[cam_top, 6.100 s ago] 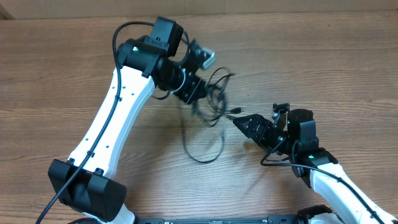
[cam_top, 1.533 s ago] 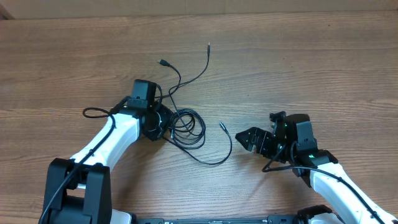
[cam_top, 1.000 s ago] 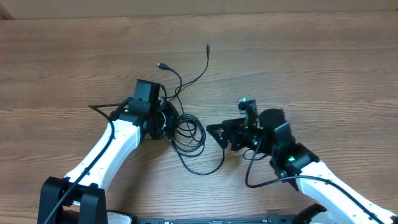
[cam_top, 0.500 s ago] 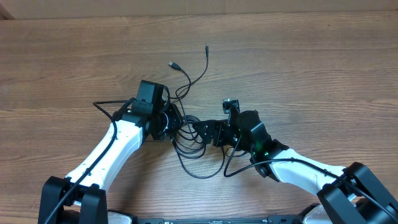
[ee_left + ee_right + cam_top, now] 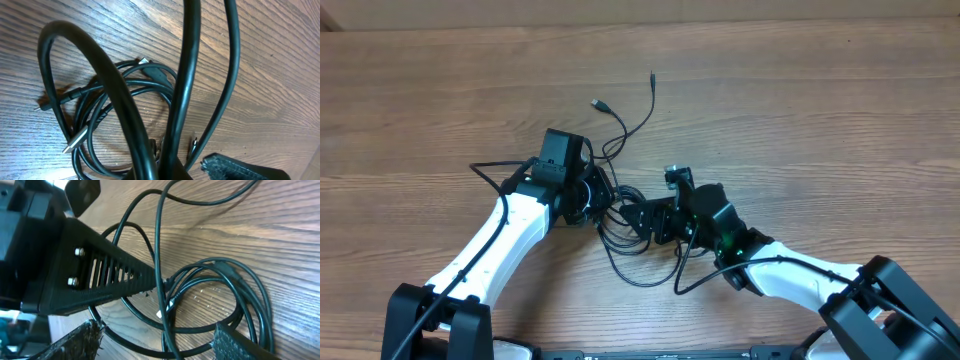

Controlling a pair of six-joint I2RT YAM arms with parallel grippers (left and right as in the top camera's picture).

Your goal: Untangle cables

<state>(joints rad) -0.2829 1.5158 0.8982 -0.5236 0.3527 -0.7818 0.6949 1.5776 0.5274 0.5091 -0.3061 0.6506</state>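
Thin black cables (image 5: 638, 125) lie in a tangled coil mid-table, with two loose ends reaching back: a small plug (image 5: 652, 76) and a USB tip (image 5: 598, 103). My left gripper (image 5: 600, 200) is at the coil's left side. In the left wrist view it (image 5: 175, 172) is shut on cable strands (image 5: 185, 75) that rise close to the lens, and a silver tip (image 5: 72, 144) lies on the wood. My right gripper (image 5: 632, 215) is over the coil from the right. In the right wrist view it (image 5: 155, 340) is open, with its fingers on either side of coil strands (image 5: 158, 255).
The wooden table (image 5: 840, 110) stretches all around. The left gripper's slotted black finger (image 5: 100, 275) is right beside my right gripper. The right arm's own thicker cord (image 5: 685, 275) loops below the coil.
Over the last few seconds my right arm has reached left from the table's right side to the coil, closing in on the left gripper. The left gripper has come down and turned, with the cables still in it.
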